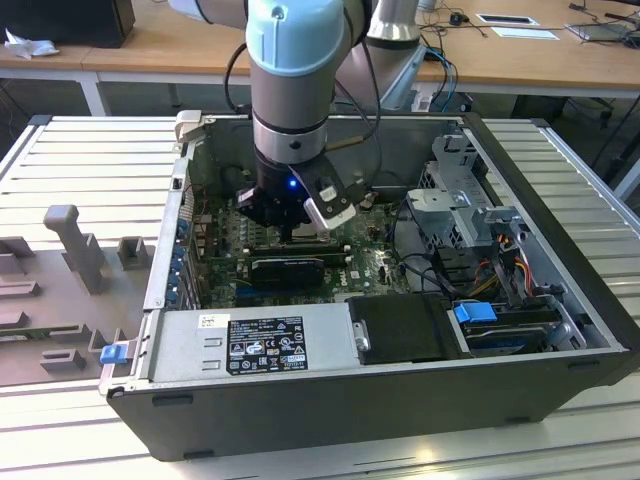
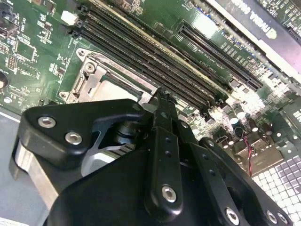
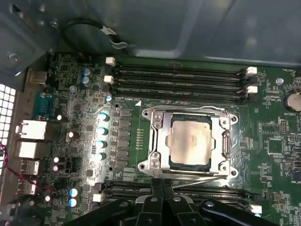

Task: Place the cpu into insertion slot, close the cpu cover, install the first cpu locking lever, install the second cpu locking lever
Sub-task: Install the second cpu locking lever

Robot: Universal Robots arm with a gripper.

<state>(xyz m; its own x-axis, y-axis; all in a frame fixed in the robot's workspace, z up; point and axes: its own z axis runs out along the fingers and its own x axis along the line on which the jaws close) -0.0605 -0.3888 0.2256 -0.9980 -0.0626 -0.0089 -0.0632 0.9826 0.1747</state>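
Observation:
The cpu (image 3: 190, 141) lies flat in the insertion slot (image 3: 190, 168) on the green board, pale metal face up. The cpu cover (image 3: 157, 141) is down around it as a metal frame. A thin lever (image 3: 197, 175) runs along the socket edge nearest my fingers, and another lever (image 3: 226, 141) runs along the opposite side. My gripper (image 3: 162, 182) is shut with its tips just beside the near lever, holding nothing. In the second wrist view my gripper (image 2: 162, 94) points at the socket's edge, with the cpu (image 2: 115, 89) partly hidden behind it. In the exterior view my gripper (image 1: 288, 232) is low inside the computer case.
Long black memory slots (image 3: 178, 80) flank the socket on both sides. A black graphics card (image 1: 288, 268) lies just in front of the gripper. The case wall (image 1: 180, 200), drive cage (image 1: 470, 200) and power supply (image 1: 260, 345) hem in the board. A grey fixture (image 1: 75, 245) stands outside, at the exterior view's left.

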